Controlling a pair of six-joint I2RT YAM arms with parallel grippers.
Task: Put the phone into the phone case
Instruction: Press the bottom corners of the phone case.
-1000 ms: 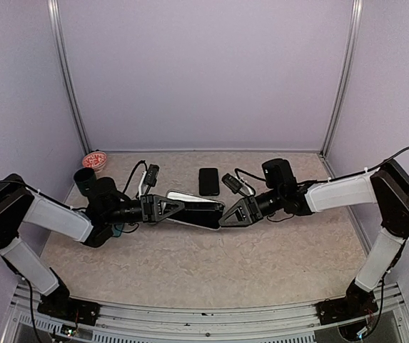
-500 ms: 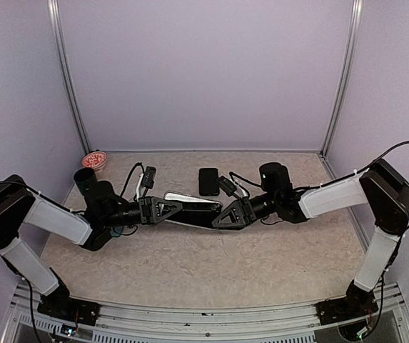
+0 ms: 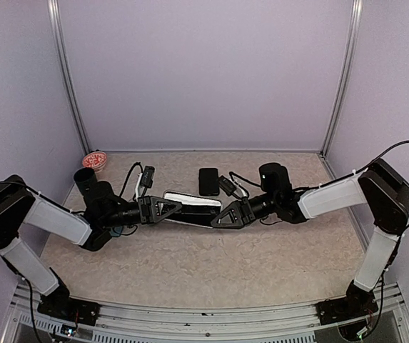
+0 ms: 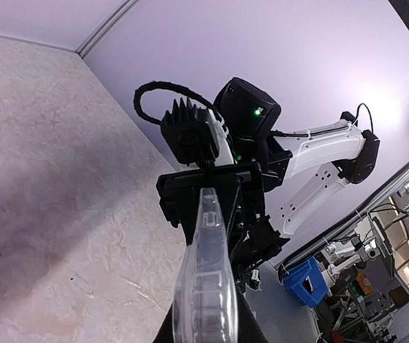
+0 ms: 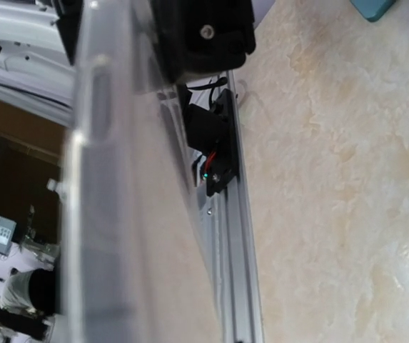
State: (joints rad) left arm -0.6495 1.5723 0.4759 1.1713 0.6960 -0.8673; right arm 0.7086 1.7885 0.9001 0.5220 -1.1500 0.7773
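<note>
The clear phone case (image 3: 192,206) hangs above the table's middle, held at both ends. My left gripper (image 3: 170,208) is shut on its left end and my right gripper (image 3: 222,214) is shut on its right end. The black phone (image 3: 208,181) lies flat on the table just behind the case, apart from both grippers. In the left wrist view the case (image 4: 205,286) shows edge-on, with the right gripper (image 4: 211,193) at its far end. In the right wrist view the case (image 5: 111,200) fills the left side and the right gripper's own fingers are hidden.
A small red and white round object (image 3: 95,160) sits at the back left corner. A black cylinder (image 3: 86,179) stands near the left arm, and a small teal item (image 3: 118,230) lies under that arm. Metal posts (image 3: 72,107) stand at the back corners.
My right gripper has moved left along the case's right end. The case is still tilted down to the right. The phone has not moved.
</note>
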